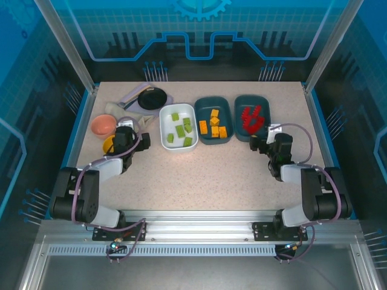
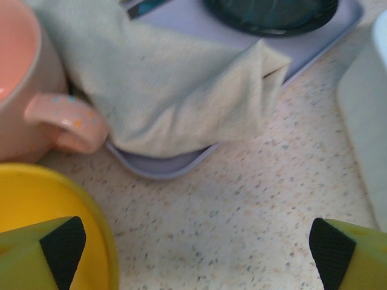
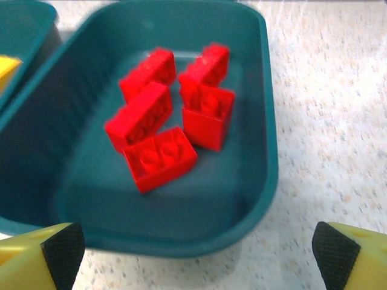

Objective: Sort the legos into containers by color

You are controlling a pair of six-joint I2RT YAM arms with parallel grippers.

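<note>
The left gripper (image 1: 129,136), spread wide and empty, sits at nine o'clock of the white tray (image 1: 163,128) holding green legos (image 1: 180,128), orange-yellow legos (image 1: 213,125) lie in the middle teal tray (image 1: 199,115), red legos (image 1: 251,118) in the right teal tray (image 1: 242,134), with the right gripper (image 1: 269,144), equally wide and empty, at five o'clock.

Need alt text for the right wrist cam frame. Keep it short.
Five red legos lie in a dark teal tray on a speckled table. The right hand is open and empty, its yellow fingers with black pads at the bottom corners. At the left edge, a second teal tray shows part of an orange-yellow lego.
</note>
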